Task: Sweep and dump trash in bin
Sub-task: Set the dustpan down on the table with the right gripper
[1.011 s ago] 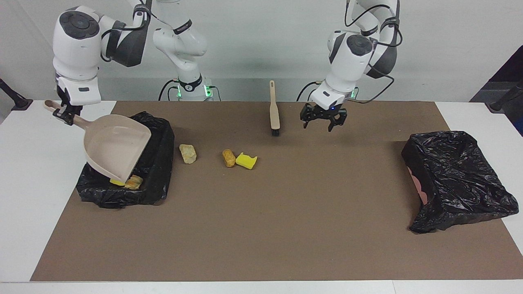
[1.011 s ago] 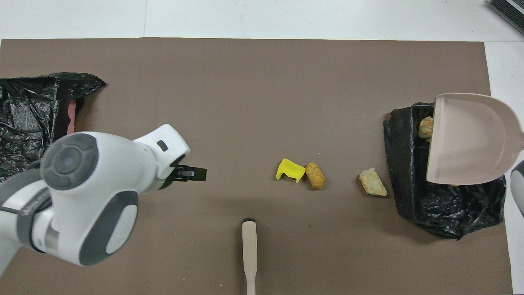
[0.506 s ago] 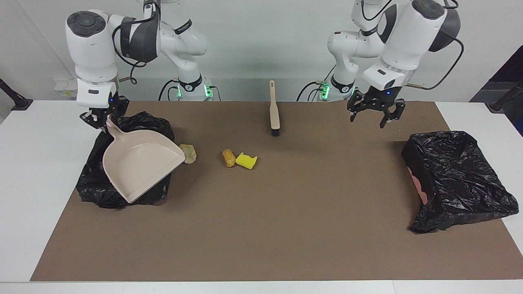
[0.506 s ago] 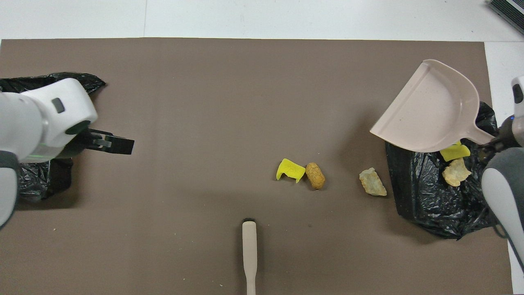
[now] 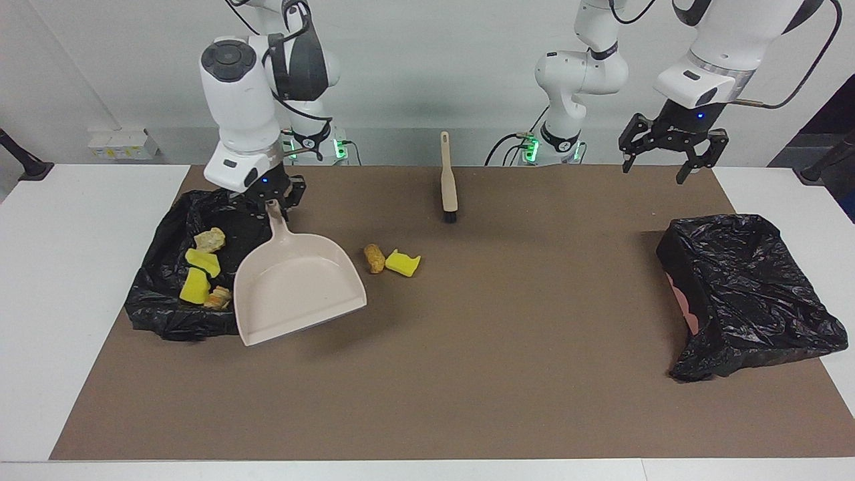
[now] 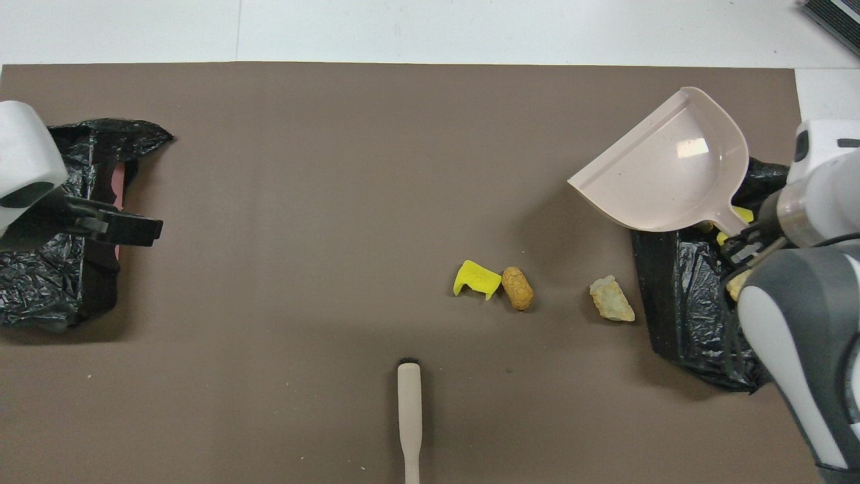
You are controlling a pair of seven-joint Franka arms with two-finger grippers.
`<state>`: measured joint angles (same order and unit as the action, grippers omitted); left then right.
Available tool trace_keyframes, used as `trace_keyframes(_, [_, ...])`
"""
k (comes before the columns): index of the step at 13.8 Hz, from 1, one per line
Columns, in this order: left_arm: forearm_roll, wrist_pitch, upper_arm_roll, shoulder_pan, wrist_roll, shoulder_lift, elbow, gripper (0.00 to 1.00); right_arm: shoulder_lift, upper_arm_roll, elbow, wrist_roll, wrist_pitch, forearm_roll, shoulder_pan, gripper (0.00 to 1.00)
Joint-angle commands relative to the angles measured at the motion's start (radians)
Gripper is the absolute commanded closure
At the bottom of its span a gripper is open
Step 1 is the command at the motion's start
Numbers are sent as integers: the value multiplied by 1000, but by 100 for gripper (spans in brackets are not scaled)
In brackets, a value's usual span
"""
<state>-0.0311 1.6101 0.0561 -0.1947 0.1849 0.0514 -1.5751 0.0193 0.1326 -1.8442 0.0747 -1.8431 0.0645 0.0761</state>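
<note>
Four pieces of trash lie in the black-lined bin (image 5: 167, 294) at the left of the facing view: a pale rock chunk (image 5: 210, 239) uppermost, two yellow sponge pieces (image 5: 202, 261) (image 5: 194, 288) below it, and a beige-orange lump (image 5: 218, 297) lowest, touching the lower sponge. In the overhead view that bin (image 6: 678, 316) sits at the right edge, and most of its contents are covered by the arm and the pan.

Three pieces remain on the brown mat (image 5: 467, 367). A folded yellow sponge (image 6: 476, 279) and an orange-brown lump (image 6: 517, 288) touch each other near the middle of the overhead frame; in the facing view they show as sponge (image 5: 403, 262) and lump (image 5: 374, 258) just right of the pan. A pale rock (image 6: 611, 299) lies between them and the bin, near the bin's edge; in the facing view the pan hides it.

The right gripper (image 5: 272, 198) is clamped on the handle of the beige dustpan (image 5: 294, 287), which hangs in the air, empty, over the bin's inner edge and the mat beside it. From above the dustpan (image 6: 665, 168) sits in the upper right, its open lip turned toward the upper left.

The brush (image 5: 447, 177) lies at top centre of the facing view, bristles pointing away from the robots; in the overhead view the brush (image 6: 408, 420) is at bottom centre.

The left gripper (image 5: 670, 143) hangs at the upper right of the facing view, jaws spread wide and holding nothing, over the mat edge above the second black bag (image 5: 748, 294). In the overhead view the gripper (image 6: 114, 227) overlaps that bag (image 6: 40, 269) at the left edge.
</note>
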Motion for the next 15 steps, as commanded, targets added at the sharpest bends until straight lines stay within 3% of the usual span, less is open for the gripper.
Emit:
trace_keyframes(1, [17,-41,-6,18,13,-25,52,0,77,-4,36,-200,-76,-66,74,100])
trace_keyframes(4, [19,-53,-6,24,1,-24,50,0,157,-4,66,-369,-159,-68,220,100])
trace_keyframes(7, [19,-52,-19,35,-1,-22,49,0,290,-4,146,-635,-241,-54,327,100])
trace_keyframes(11, [17,-55,-22,60,-1,-21,41,0,494,-4,324,-852,-277,15,436,100])
trace_keyframes(15, [16,-56,-38,75,2,-19,40,0,501,-4,269,-860,-280,17,453,100])
